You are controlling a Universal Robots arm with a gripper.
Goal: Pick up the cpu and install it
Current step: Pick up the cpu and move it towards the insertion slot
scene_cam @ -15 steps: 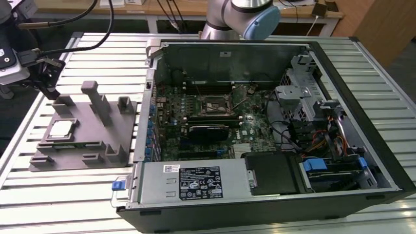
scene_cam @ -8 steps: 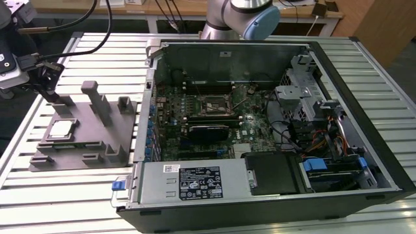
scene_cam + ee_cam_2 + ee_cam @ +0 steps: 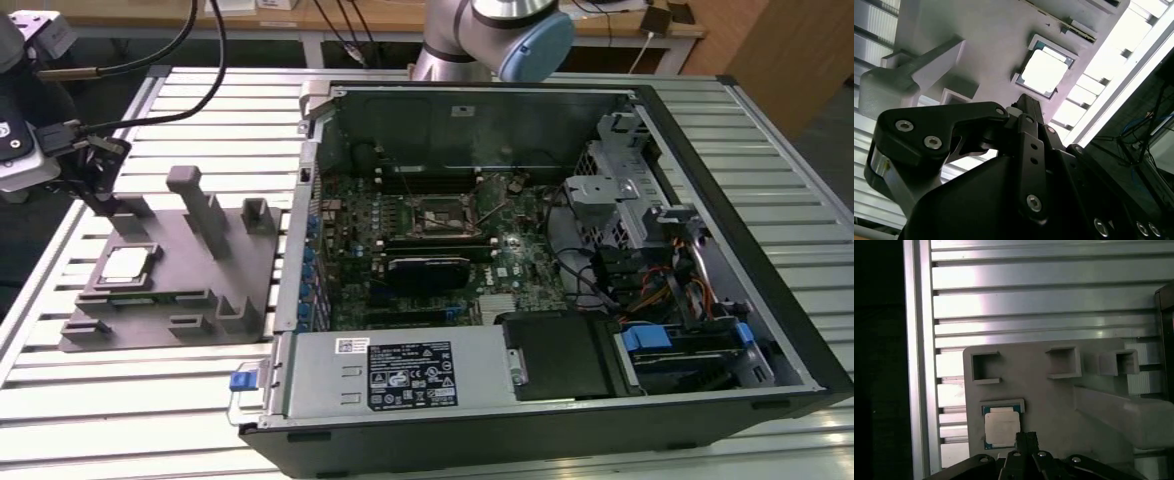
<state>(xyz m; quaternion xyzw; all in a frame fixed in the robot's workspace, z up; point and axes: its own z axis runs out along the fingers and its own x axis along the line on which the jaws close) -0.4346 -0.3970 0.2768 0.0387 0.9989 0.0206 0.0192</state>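
The cpu (image 3: pixel 124 265) is a small square chip with a silver-white top, lying flat in a shallow recess of the grey holder (image 3: pixel 180 290) at the exterior view's left. It shows in both wrist views too, as the cpu (image 3: pixel 1046 70) and the cpu (image 3: pixel 1001 427). My gripper (image 3: pixel 104 205) hangs above the far end of the holder, a short way from the chip and clear of it. Its fingers are pressed together with nothing between them, as seen at the gripper (image 3: pixel 1027 437) and the gripper (image 3: pixel 1023 101). The black-framed motherboard socket (image 3: pixel 447 218) sits inside the open computer case (image 3: pixel 747 260).
Tall grey posts (image 3: pixel 200 205) rise from the holder just beside the chip. The case walls, a drive cage (image 3: pixel 627 190), cables (image 3: pixel 667 290) and a power supply (image 3: pixel 400 370) surround the motherboard. The slatted aluminium table (image 3: pixel 134 400) runs under everything.
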